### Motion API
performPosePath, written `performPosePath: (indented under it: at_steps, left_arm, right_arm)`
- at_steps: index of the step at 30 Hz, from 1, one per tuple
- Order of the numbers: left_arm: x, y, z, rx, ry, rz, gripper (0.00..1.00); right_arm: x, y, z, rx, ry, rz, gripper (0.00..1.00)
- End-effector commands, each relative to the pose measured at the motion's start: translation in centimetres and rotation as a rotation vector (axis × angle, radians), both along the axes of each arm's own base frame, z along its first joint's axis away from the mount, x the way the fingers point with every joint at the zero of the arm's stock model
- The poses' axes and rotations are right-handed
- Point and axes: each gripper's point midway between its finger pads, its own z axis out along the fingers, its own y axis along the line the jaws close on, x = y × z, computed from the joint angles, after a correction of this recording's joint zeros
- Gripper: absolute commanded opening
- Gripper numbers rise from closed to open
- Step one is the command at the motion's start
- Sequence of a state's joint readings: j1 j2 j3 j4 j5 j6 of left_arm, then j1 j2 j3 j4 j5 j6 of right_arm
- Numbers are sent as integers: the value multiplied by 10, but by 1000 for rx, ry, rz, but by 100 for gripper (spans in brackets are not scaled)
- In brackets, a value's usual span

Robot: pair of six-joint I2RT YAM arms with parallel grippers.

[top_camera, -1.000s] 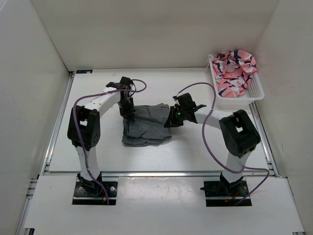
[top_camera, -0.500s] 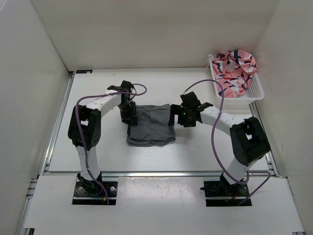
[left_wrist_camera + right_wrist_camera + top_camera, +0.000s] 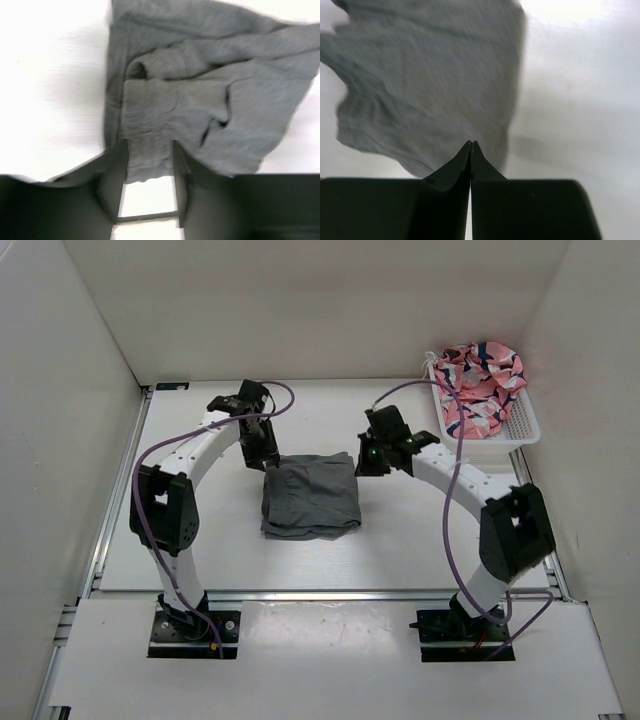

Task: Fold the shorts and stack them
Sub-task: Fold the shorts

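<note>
The dark grey shorts (image 3: 310,498) lie folded in a rough rectangle in the middle of the table. My left gripper (image 3: 265,454) is at their far left corner. In the left wrist view the shorts (image 3: 200,105) lie rumpled, with one edge reaching between my open left gripper (image 3: 149,150), and the fingers (image 3: 116,172) do not press on it. My right gripper (image 3: 366,462) is just off the far right corner. In the right wrist view my right gripper (image 3: 471,145) is shut tip to tip above the shorts (image 3: 430,85), with no fabric seen between the tips.
A white basket (image 3: 523,426) stands at the far right and holds the pink, white and navy patterned garment (image 3: 482,380). White walls close in the table on the left, back and right. Purple cables loop from both arms.
Both grippers have moved toward the far side of the table and lifted off the shorts. The shorts have settled flatter, and both arms are stretched out further.
</note>
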State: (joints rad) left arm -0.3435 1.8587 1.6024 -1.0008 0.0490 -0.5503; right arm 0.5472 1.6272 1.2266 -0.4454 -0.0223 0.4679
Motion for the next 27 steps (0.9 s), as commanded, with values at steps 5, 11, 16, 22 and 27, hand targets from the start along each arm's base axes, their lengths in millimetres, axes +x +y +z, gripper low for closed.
performPosePath:
  at_steps: [5, 11, 16, 22, 27]
  left_arm:
    - [19, -6, -29, 34, 25, 34, 30]
    - [41, -7, -82, 99, 92, 44, 26]
    - [47, -4, -61, 114, 51, 34, 25]
    - [47, 14, 58, 133, -168, 32, 87]
    - [13, 35, 126, 135, -313, 30, 100]
  right_arm:
    - [49, 46, -24, 34, 42, 40, 0]
    - [74, 51, -73, -53, 105, 8, 0]
    - [76, 44, -44, -59, 38, 5, 0]
    - [70, 10, 75, -47, -218, -71, 61]
    - [44, -61, 119, -148, -357, -279, 97]
